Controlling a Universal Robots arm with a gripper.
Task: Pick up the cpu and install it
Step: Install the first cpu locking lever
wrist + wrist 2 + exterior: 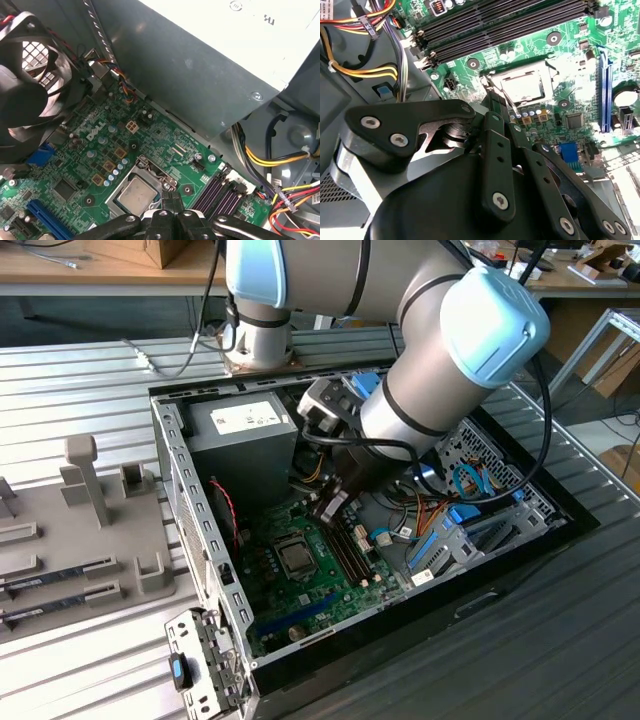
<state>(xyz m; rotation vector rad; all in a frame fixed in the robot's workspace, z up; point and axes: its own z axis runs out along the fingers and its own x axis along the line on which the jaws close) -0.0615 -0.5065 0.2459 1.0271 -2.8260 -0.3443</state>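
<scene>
The cpu [295, 558] is a silvery square lying flat in the socket frame on the green motherboard [318, 592] inside the open computer case. In both wrist views the cpu [522, 85] [135, 193] lies just beyond the fingertips. My gripper [326, 508] hangs a little above the board, between the socket and the memory slots [347, 545]. Its two thin fingers [167, 199] are pressed together and shut with nothing between them, as also seen at the gripper [496, 98] in the second wrist view.
A grey power-supply box [245, 430] stands at the case's back. A black fan [30, 80] is close to the socket. Coloured cable bundles [280, 200] run beside the memory slots. A grey parts stand [90, 510] sits outside the case [175, 490] on the exterior view's left.
</scene>
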